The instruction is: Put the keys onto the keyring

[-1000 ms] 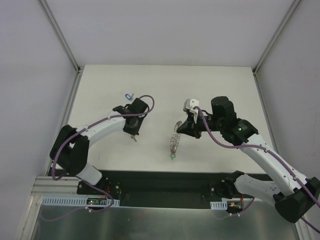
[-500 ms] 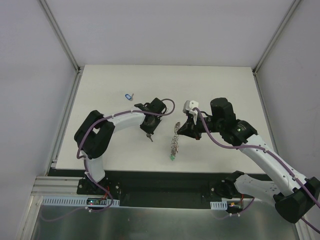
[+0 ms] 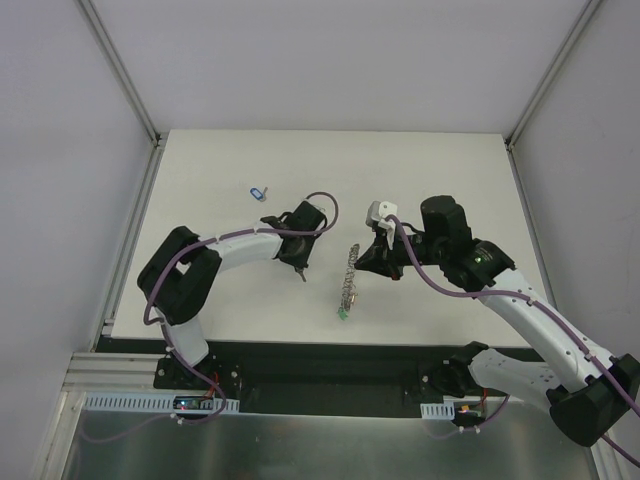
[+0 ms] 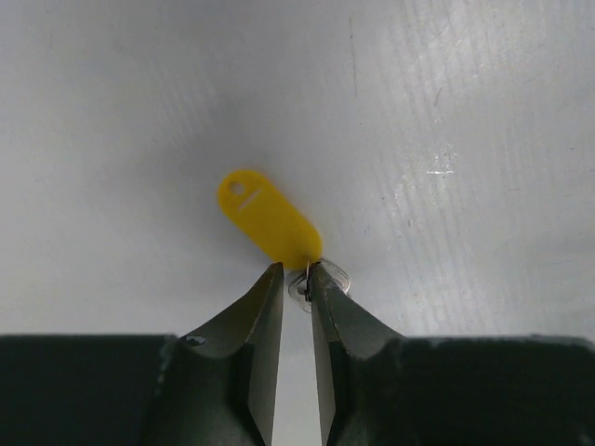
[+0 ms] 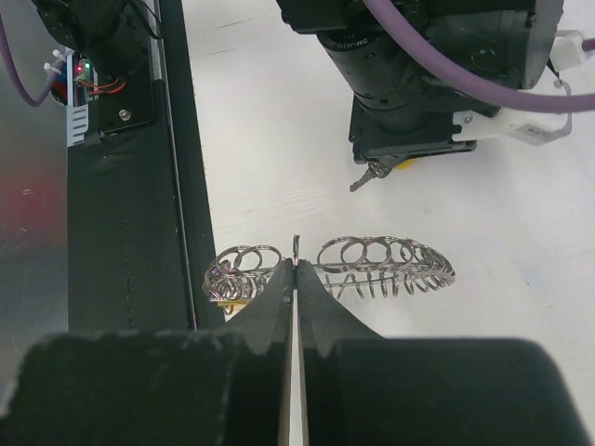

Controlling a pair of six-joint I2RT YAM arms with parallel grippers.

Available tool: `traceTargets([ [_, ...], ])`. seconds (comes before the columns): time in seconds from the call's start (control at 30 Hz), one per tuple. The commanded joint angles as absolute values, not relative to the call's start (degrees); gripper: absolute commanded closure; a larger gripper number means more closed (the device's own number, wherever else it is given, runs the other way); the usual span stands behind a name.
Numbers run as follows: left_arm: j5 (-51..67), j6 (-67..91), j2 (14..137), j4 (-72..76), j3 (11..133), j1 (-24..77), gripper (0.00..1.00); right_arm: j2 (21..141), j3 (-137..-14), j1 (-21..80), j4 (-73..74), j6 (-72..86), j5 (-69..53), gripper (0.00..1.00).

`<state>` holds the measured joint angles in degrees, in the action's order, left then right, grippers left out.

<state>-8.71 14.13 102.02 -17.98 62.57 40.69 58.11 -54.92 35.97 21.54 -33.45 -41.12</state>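
**A short sideways gap to close**

Our left end effector (image 4: 296,277) is slightly open around the small metal key with a yellow oval plastic tag (image 4: 270,221), above the white desk (image 3: 420,170). Our right end effector (image 5: 294,269) is pinched together on one loop of the silvery wire-looped keyring (image 5: 376,262). The keyring hangs near the key, to its right, with its long axis running near-to-far, broadside to the key. We judge that the left arm should carry the key across.
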Motion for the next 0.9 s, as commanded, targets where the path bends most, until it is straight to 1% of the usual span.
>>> traceTargets([
  [0.0, -13.0, 19.86, 97.65, -16.26, 60.12, 40.87, 0.82, 56.16, -56.25, 35.68, 20.48, -33.4, -42.89, 0.99],
  [0.1, -13.1, 20.39, 96.77, -16.08, 59.68, 40.87, 0.79, 55.9, -56.07, 35.68, 20.48, -33.31, -42.8, 0.99],
  [0.2, -12.39, 21.18, 96.15, -16.0, 59.5, 40.87, 0.79, 55.81, -56.07, 35.68, 20.57, -33.31, -42.63, 0.99],
  [0.4, -11.78, 25.74, 95.19, -16.0, 58.54, 40.87, 0.78, 56.16, -55.99, 35.68, 20.57, -33.31, -42.63, 0.99],
  [0.5, -12.65, 28.91, 95.45, -16.0, 57.92, 40.78, 0.76, 56.16, -55.81, 35.68, 20.57, -33.4, -42.54, 0.99],
  [0.63, -13.62, 31.73, 95.36, -16.0, 57.3, 40.87, 0.77, 56.07, -55.72, 35.6, 20.65, -33.49, -42.45, 0.99],
  [0.83, -13.45, 31.11, 96.06, -15.91, 57.92, 40.78, 0.84, 56.16, -55.63, 35.6, 20.57, -33.66, -42.28, 0.99],
  [0.87, -13.36, 31.11, 96.24, -16.0, 57.92, 40.87, 0.87, 56.16, -55.63, 35.6, 20.57, -33.66, -42.28, 0.99],
])
